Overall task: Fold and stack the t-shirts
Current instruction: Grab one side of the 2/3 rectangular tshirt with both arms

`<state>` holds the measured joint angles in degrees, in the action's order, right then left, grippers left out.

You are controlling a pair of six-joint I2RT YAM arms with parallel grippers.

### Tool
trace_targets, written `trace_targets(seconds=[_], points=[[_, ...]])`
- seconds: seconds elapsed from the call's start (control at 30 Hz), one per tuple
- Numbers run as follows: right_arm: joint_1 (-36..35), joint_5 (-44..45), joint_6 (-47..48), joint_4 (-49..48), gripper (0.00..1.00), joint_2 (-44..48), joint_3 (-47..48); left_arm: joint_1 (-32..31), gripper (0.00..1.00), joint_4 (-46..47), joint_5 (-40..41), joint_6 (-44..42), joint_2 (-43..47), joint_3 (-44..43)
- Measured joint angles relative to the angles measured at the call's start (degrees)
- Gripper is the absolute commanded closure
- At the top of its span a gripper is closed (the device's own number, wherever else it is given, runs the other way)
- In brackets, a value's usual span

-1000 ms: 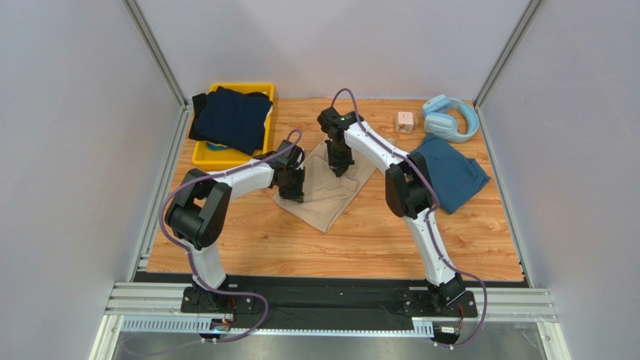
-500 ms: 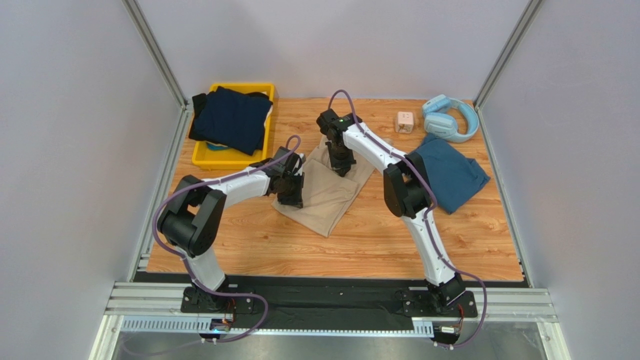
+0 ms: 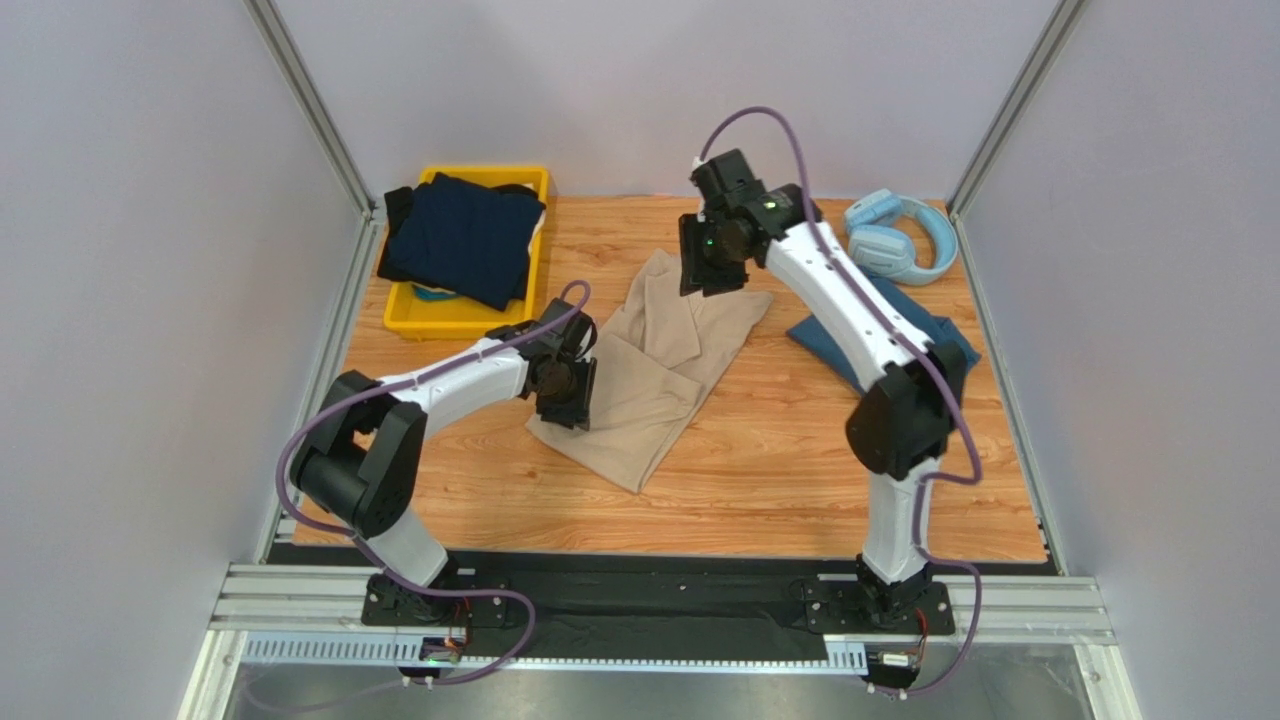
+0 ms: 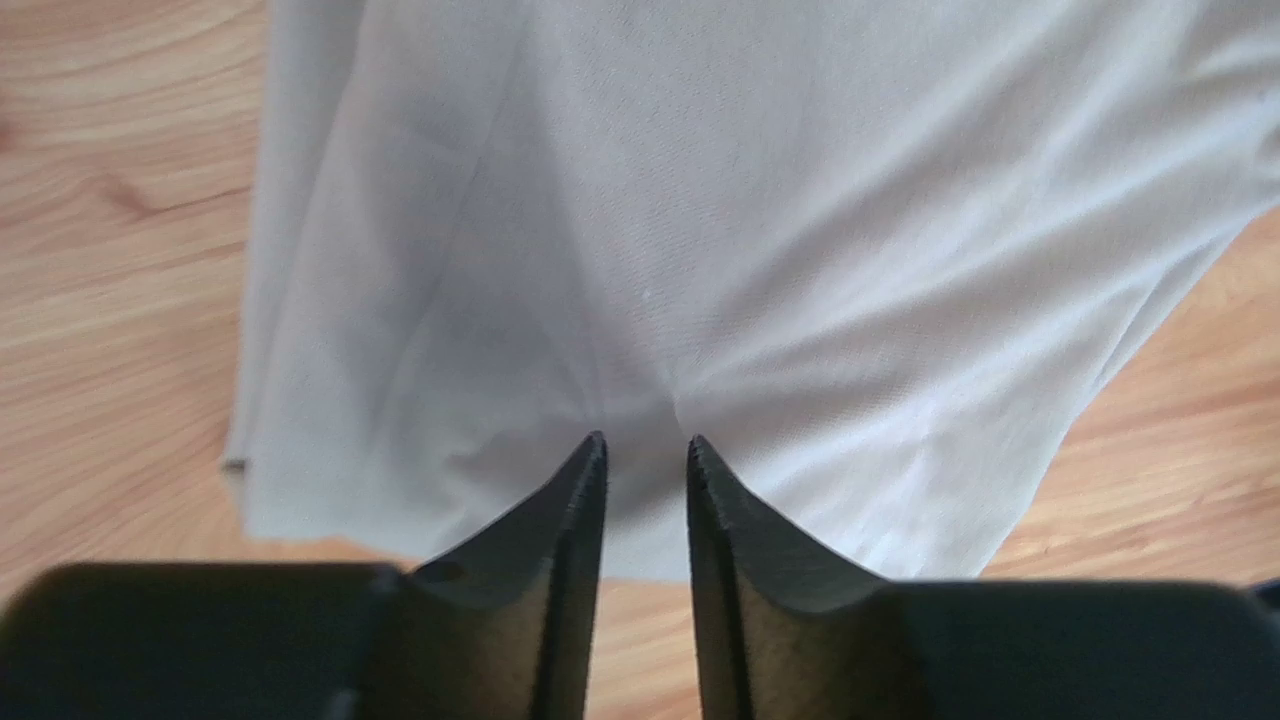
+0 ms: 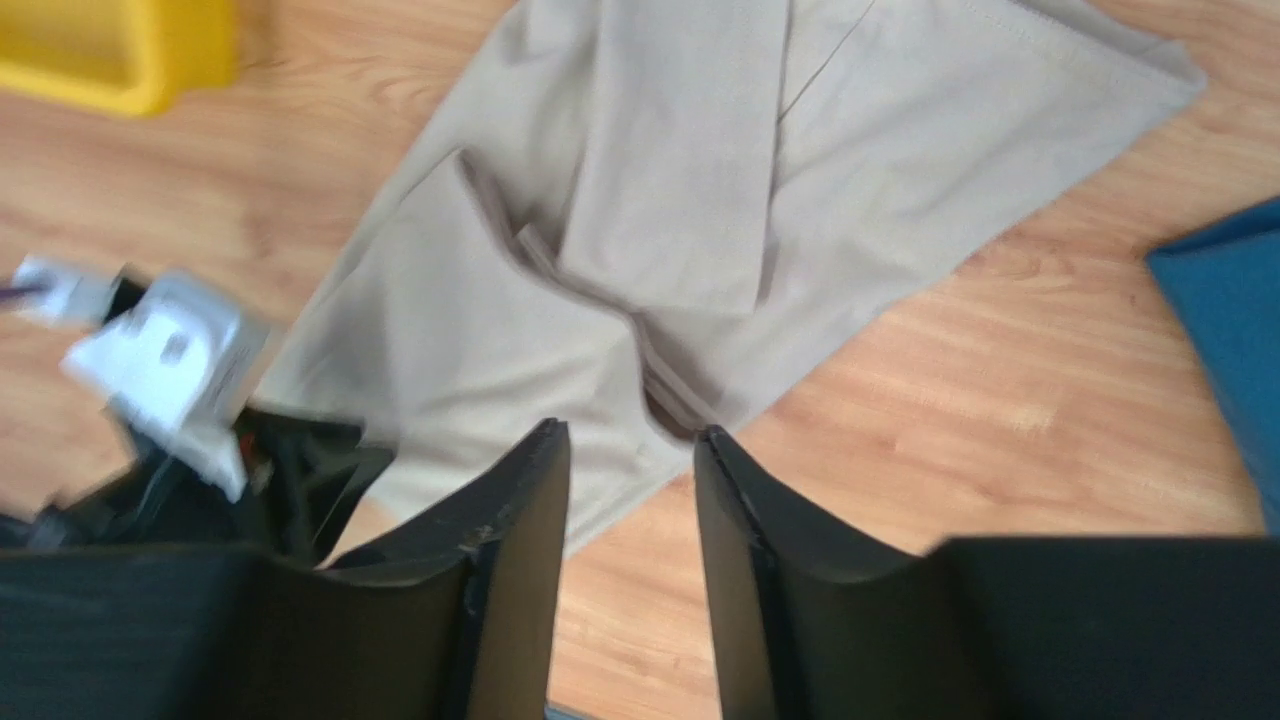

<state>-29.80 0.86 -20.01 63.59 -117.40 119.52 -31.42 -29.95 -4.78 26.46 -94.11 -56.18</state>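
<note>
Though unclear overhead, wrist views: left pincer (image 4: 646,443) barely ajar at beige tee (image 4: 751,225), right pincer (image 5: 631,429) partly open, empty

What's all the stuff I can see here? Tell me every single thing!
beige t-shirt: one, tan, partly folded, middle of the table
navy t-shirt: one, dark blue, on top of the yellow bin
teal t-shirt: one, teal-blue, right side, partly behind the right arm
yellow bin: one, yellow, far left corner
headphones: one pair, light blue, far right corner
table: one, wood brown, under everything
left tool: one, black, jaws slightly apart at the beige t-shirt's edge
right tool: one, black, open, above the beige t-shirt
</note>
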Motion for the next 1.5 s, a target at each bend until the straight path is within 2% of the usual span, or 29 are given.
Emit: trace_targets(seconds=[0.13, 0.23, 0.4, 0.5, 0.6, 0.87, 1.2, 1.5], points=[[2.1, -7.2, -2.2, -4.0, 0.60, 12.2, -10.6, 0.5, 0.51, -5.6, 3.2, -0.7, 1.5, -5.7], [3.2, -12.1, -4.9, -9.2, 0.58, 19.4, -25.9, 2.8, 0.50, -7.1, 3.4, -2.2, 3.2, -11.1], [2.5, -18.3, -8.9, -13.5, 0.56, 20.7, -46.1, 10.3, 0.51, -7.9, 1.8, -3.9, 4.1, -13.9], [2.0, -21.0, -10.3, -14.6, 0.54, 20.7, -53.0, 13.6, 0.50, -9.7, 1.7, -5.1, 2.5, -13.2], [1.7, -23.3, -11.3, -16.9, 0.50, 20.9, -56.0, 14.3, 0.50, -10.6, 0.5, -5.8, 1.0, -11.1], [0.5, -29.2, -13.7, -23.8, 0.49, 20.4, -63.4, 15.6, 0.50, -11.1, -6.1, -6.0, -4.2, -7.4], [-4.8, -36.7, -16.4, -31.1, 0.49, 12.4, -61.9, 15.8, 0.51, -10.9, -10.4, -7.5, -5.5, -4.8], [-9.9, -38.8, -18.8, -33.2, 0.49, 8.6, -58.0, 16.1, 0.53, -11.0, -13.3, -8.0, -5.6, -3.4]])
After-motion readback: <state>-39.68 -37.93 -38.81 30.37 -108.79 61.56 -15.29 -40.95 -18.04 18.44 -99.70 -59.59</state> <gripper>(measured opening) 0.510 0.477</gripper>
